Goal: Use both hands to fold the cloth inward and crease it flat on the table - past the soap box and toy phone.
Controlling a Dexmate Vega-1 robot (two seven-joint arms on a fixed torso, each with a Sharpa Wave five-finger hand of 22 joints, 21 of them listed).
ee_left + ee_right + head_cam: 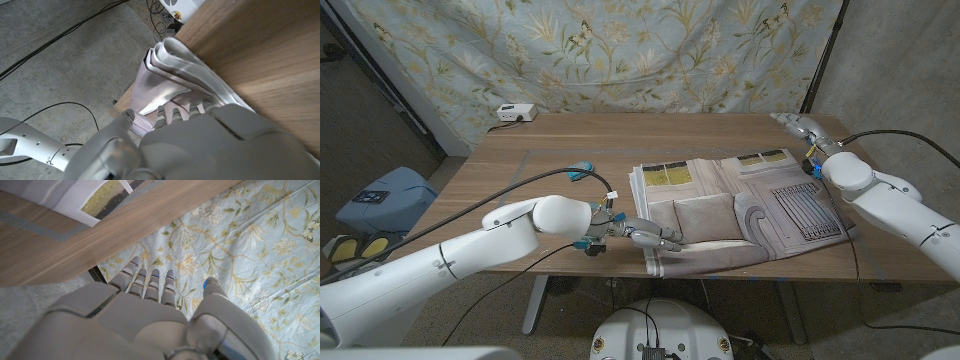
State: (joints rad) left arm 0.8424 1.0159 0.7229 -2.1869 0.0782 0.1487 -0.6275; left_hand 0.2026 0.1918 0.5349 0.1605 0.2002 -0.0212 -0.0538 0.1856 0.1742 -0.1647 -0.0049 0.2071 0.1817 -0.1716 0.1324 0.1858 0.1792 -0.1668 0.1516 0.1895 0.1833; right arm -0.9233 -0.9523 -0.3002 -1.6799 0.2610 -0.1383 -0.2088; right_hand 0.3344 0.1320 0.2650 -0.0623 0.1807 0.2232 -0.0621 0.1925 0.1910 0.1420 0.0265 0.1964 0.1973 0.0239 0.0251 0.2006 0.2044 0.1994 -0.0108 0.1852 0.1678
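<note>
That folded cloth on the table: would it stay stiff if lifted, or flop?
Probably flop: the cloth lies in soft layers, and its edge rolls loosely at the table's rim. It likely slides easily on the smooth table. The left hand rests on its near edge.

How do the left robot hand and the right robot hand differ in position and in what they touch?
The left robot hand lies on the cloth at the table's near edge; the right robot hand is at the far right corner, off the cloth. The left one's fingers touch folded fabric; the right one's fingers touch nothing. Both are light grey.
</note>
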